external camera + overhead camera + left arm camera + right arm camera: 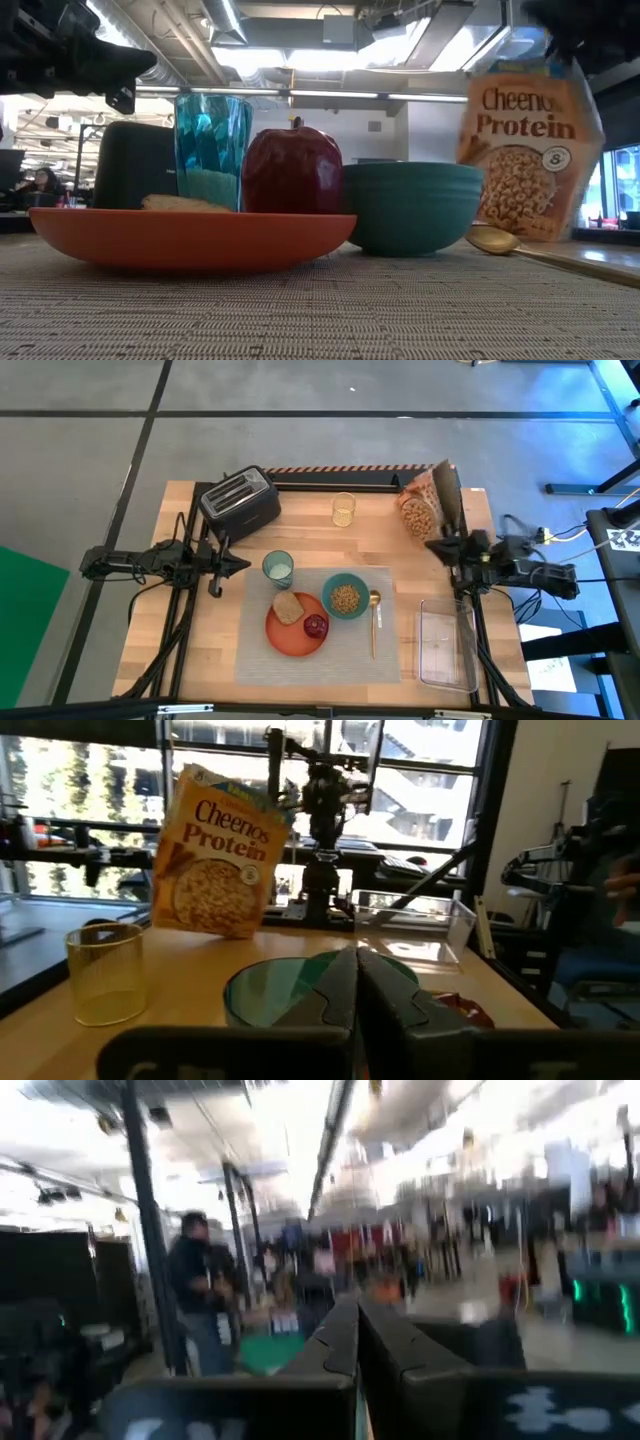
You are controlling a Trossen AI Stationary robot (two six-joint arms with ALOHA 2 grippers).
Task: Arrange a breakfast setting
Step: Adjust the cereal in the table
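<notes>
A grey placemat (pixel 320 650) lies in the middle of the table. On it rest an orange plate (pixel 290 638) carrying a toast slice (pixel 288 608) and a dark-red fruit (pixel 316 626), a teal bowl (pixel 345 598) of cereal, and a gold spoon (pixel 375 622) to the bowl's right. A pale teal tumbler (pixel 278 568) stands at the mat's far left corner. My left gripper (pixel 245 564) hovers shut just left of the tumbler and points at it. My right gripper (pixel 435 546) hangs shut over the table's right side, beside the cereal box, with nothing between its fingers.
A black toaster (pixel 240 500) stands at the far left, a yellowish glass (pixel 343 509) at the far middle, and a cereal box (pixel 430 500) at the far right. A clear plastic container (pixel 447 645) sits right of the mat. People show in the room beyond.
</notes>
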